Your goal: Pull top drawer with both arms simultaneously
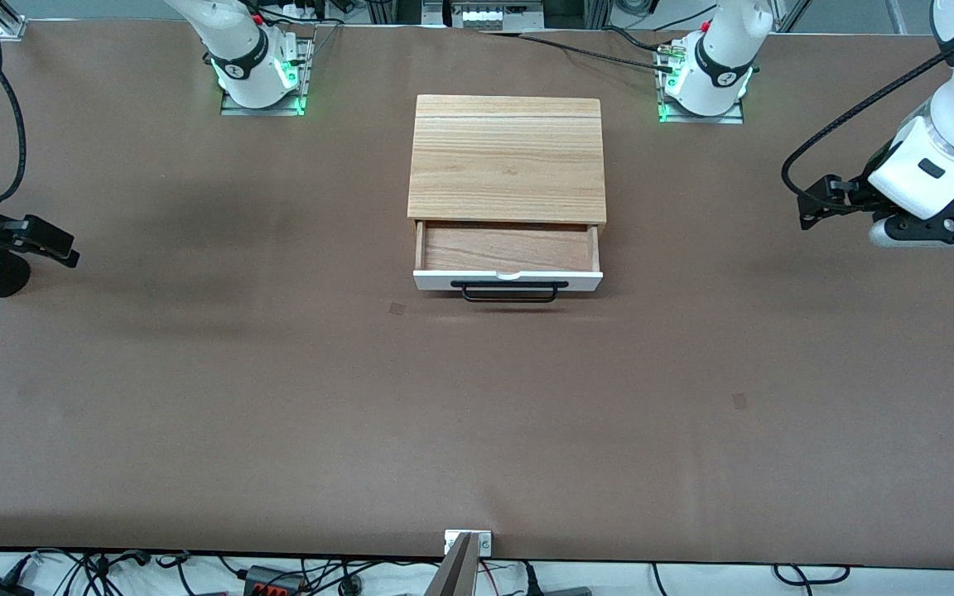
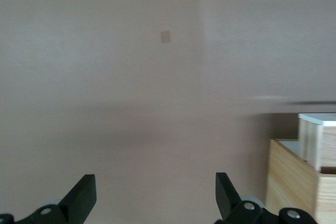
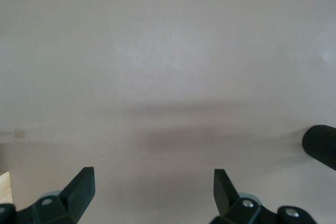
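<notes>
Brown matting covers our bench (image 1: 195,397), and at the centre of the front frame, a little above the middle, sits the light-wood box (image 1: 507,157) that houses the top drawer (image 1: 508,261). That drawer stands partly out toward the camera: its reddish-brown inside shows, and the white front with the black bar handle (image 1: 510,291) lies just below the box in the frame.

Our left gripper (image 2: 156,195) hangs at the right edge of the front frame, well apart from the drawer, over bare bench; its jaws stand wide and hold nothing. Our right gripper (image 3: 154,191) hangs at the left edge of that frame, likewise wide and empty over bare bench. In the left wrist view the box corner shows at the lower right.

We judge the drawer already drawn, or nearly so. If more travel is wanted, we should bring both grippers to the handle, one toward each end, close on the bar together, and pull straight and evenly so the drawer does not skew or drag the box along.
</notes>
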